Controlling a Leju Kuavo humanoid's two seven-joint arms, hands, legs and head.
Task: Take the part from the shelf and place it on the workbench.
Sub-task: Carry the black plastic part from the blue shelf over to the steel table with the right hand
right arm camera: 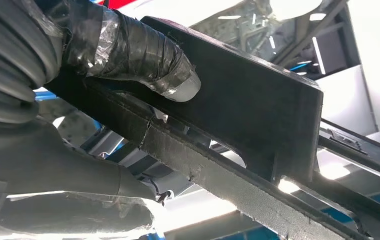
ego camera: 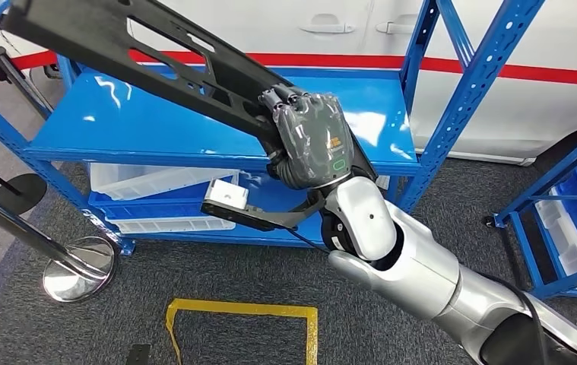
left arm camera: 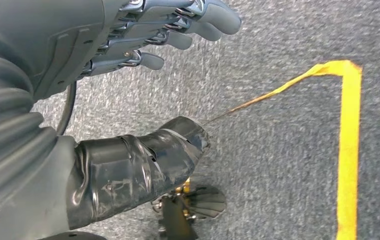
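One long black part (ego camera: 156, 65) is gripped by one right hand (ego camera: 312, 137), one left hand (left arm camera: 102, 75) hangs empty, two blue shelves (ego camera: 194, 129) stand, and two pale bins (ego camera: 156, 182) sit on the nearer shelf's lower level.

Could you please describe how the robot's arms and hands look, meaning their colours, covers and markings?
The right arm has glossy silver rounded shells with a black cable alongside. The right hand is dark grey under clear wrap, carrying a small orange mark and a green outlined label. The left hand has a grey ribbed cover, metal-linked fingers, and a thick thumb wrapped in shiny tape.
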